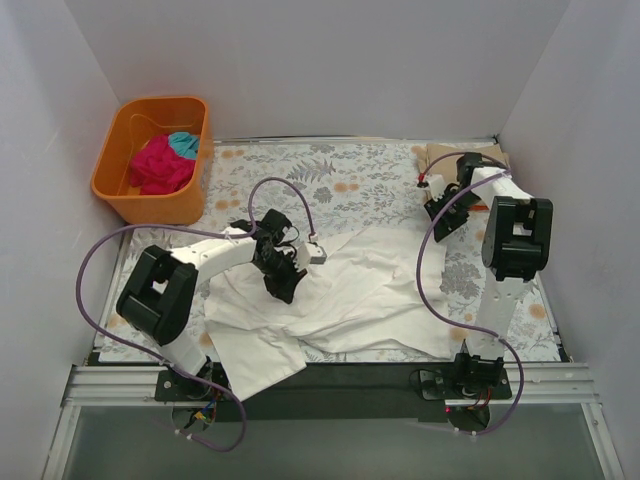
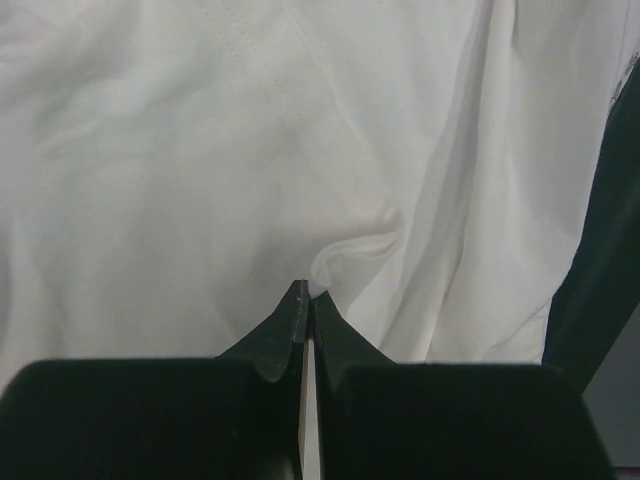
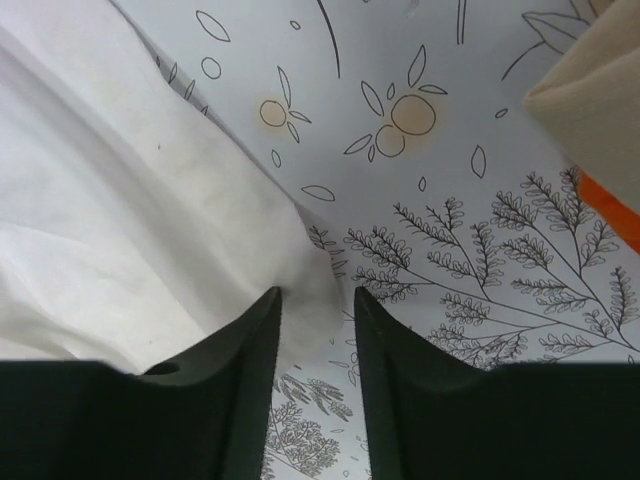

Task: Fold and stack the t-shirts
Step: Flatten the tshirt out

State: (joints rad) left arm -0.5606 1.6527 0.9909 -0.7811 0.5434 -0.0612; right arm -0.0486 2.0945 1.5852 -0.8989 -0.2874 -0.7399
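Note:
A large white t-shirt [image 1: 350,290] lies rumpled across the middle of the table; no black print shows. My left gripper [image 1: 283,278] rests on its left part, shut on a small pinch of the white cloth [image 2: 345,250]. My right gripper [image 1: 440,215] is open at the shirt's far right corner; in the right wrist view the gripper [image 3: 316,300] has the tip of the shirt's edge [image 3: 120,220] lying between the fingers. A tan shirt [image 1: 455,153] lies at the back right, partly behind the right arm, and also shows in the right wrist view [image 3: 590,100]. Magenta [image 1: 158,165] and teal [image 1: 183,143] shirts lie in the tub.
An orange plastic tub [image 1: 120,190] stands at the back left. The floral table covering [image 1: 360,185] lies under everything. The shirt's near left part hangs over the table's black front edge [image 1: 360,375]. White walls close in on three sides.

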